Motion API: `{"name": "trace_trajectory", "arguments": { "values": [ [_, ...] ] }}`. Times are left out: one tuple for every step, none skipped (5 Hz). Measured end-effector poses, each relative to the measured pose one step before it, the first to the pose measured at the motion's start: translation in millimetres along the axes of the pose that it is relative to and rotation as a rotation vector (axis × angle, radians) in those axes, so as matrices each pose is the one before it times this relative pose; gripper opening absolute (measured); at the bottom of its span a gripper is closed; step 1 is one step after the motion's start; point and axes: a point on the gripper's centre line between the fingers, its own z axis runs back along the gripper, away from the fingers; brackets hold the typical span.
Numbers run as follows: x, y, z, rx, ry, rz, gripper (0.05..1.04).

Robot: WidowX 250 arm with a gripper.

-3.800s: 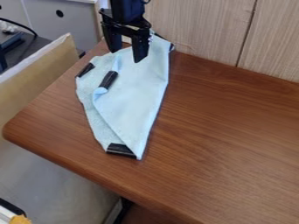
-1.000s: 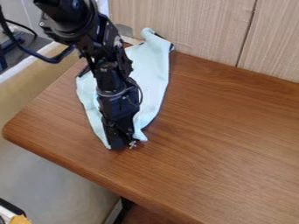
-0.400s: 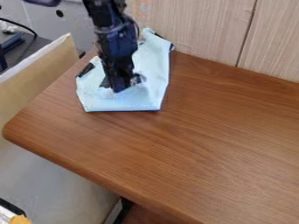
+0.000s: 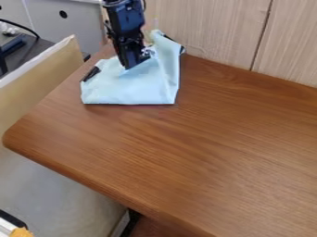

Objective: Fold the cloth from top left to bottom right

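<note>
- Cloth [image 4: 123, 91], pale blue, lies on the upper left part of the brown wooden table [image 4: 217, 152], its lower edge running nearly straight across.
- At the cloth's upper left corner sits a black strip [image 4: 91, 74], set at a slant.
- Next, the black gripper [image 4: 131, 64] points down at the cloth's upper middle; I cannot tell whether it is open or closed, or whether it grips the fabric.
- Right of the gripper, the cloth narrows to a peak near the light wood panel [image 4: 210, 32], with a black patch [image 4: 182, 49] on its right edge.
</note>
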Motion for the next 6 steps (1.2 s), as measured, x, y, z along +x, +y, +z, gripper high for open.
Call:
{"name": "trace_trajectory", "arguments": {
  "values": [
    [12.15, 24.84, -23.02, -0.0114, 0.0381, 0.0365, 0.083],
    [5.35, 13.75, -13.60, 0.0084, 0.0408, 0.0105, 0.107],
    [-2.36, 2.18, -4.99, 0.0085, 0.0218, -0.0073, 0.280],
    [-1.25, -6.46, -8.12, 0.0040, 0.0050, -0.0112, 0.559],
    [-0.39, -8.74, 3.17, 0.0050, -0.0019, -0.0192, 0.861],
    [2.13, -5.66, 0.35, -0.0067, -0.0025, -0.0198, 1.014]
  ]
}}
